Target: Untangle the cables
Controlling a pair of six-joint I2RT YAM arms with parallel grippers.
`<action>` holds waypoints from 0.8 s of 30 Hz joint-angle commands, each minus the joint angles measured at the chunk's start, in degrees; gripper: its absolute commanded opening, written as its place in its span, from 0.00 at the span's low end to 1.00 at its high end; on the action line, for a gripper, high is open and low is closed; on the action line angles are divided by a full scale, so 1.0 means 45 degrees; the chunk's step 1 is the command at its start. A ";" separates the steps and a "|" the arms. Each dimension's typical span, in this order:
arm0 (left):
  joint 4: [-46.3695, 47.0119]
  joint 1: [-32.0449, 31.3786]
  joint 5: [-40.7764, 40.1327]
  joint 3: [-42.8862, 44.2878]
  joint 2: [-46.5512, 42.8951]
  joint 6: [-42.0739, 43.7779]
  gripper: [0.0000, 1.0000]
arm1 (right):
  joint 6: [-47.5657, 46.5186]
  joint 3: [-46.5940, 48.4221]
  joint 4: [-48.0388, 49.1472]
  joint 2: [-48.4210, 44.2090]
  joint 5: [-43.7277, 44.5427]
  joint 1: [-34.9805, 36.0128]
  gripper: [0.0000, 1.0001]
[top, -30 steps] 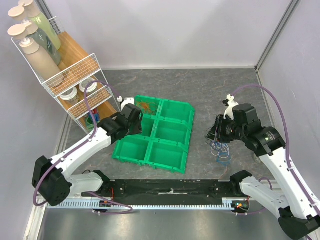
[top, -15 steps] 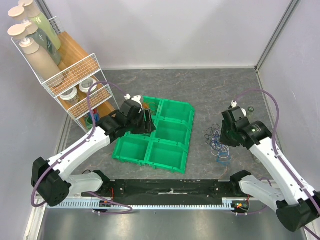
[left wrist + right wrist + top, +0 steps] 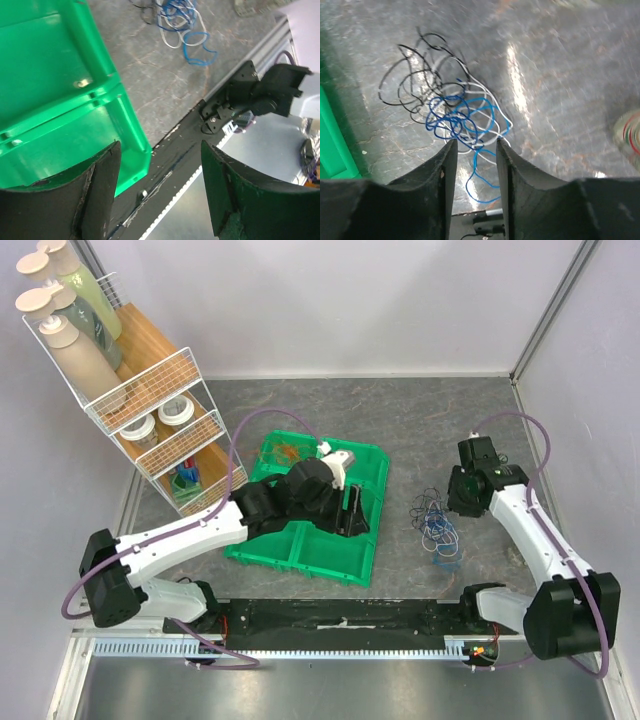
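Note:
A tangle of black, white and blue cables (image 3: pixel 435 523) lies on the grey table, to the right of the green bin tray (image 3: pixel 335 552). My right gripper (image 3: pixel 457 502) hovers just right of the tangle, open and empty. In the right wrist view the cables (image 3: pixel 451 116) lie on the table beyond the gripper (image 3: pixel 476 144), with a blue loop running down between the fingers. My left gripper (image 3: pixel 353 515) is open and empty over the tray's near right corner. In the left wrist view (image 3: pixel 160 147) the cables (image 3: pixel 175 22) are far off at the top.
A wire rack (image 3: pixel 150 410) with bottles and jars stands at the back left. The green tray has several compartments, one at the back holding orange bits (image 3: pixel 290 452). The black base rail (image 3: pixel 340 615) runs along the near edge. A small round object (image 3: pixel 627 132) lies to the right.
My left arm has swung right across the green tray to its near right corner. My right arm has drawn back to the right, off the cable tangle, which stays on the table.

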 commanded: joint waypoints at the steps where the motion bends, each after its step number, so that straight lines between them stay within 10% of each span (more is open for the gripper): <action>1: 0.0874 -0.0811 0.0683 0.0656 0.0421 -0.0203 0.71 | -0.1411 0.0526 0.2094 0.0548 -0.1004 -0.0028 0.49; 9: 0.1948 -0.1729 0.0431 0.0071 0.0305 0.0149 0.71 | -0.1529 -0.0489 0.4905 0.2091 -0.0907 -0.0009 0.48; 17: 0.4951 -0.1867 0.0429 -0.2094 -0.0729 -0.1587 0.72 | -0.2154 -0.0587 0.5612 0.1353 -0.1706 0.0011 0.00; 24: 0.7202 -0.1867 0.0781 -0.2549 -0.0790 -0.2352 0.74 | -0.1551 0.0619 0.4619 -0.1438 -0.3445 0.0011 0.00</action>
